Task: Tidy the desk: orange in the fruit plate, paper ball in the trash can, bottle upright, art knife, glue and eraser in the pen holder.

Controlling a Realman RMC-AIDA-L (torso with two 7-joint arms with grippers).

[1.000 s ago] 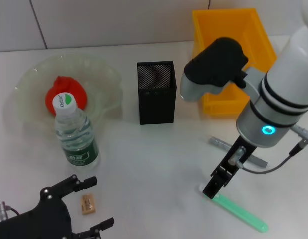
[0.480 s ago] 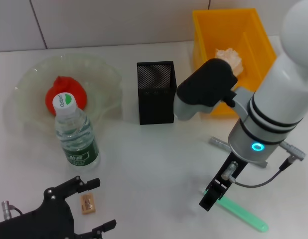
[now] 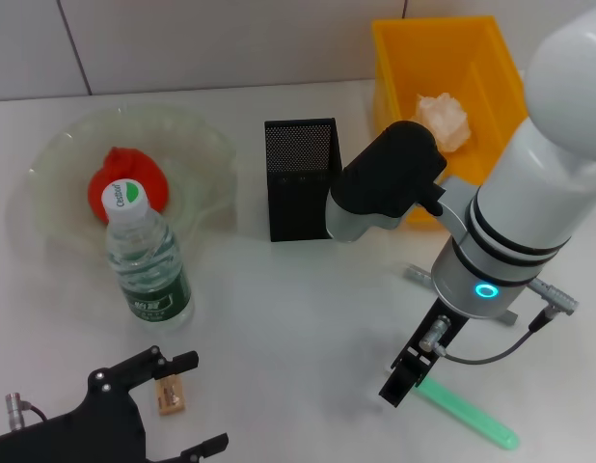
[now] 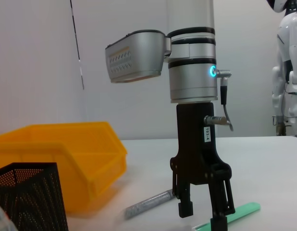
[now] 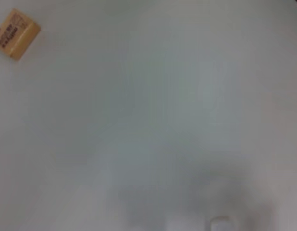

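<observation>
The right gripper (image 3: pixel 399 383), jaws apart and empty, had slid toward seven o'clock, its tips at the green knife's (image 3: pixel 467 413) near end on the desk (image 3: pixel 298 309); a grasp looked imminent. The eraser (image 3: pixel 171 394) lay below the open left gripper's (image 3: pixel 187 405) fingers. The glue (image 3: pixel 421 277) lay at the knife's twelve.

Bright even light, soft shadows – right wrist view badly blurred, unfocused.

a pale tiled wall (image 3: pixel 182 39) with dark seams stands behind the tabletop.
</observation>
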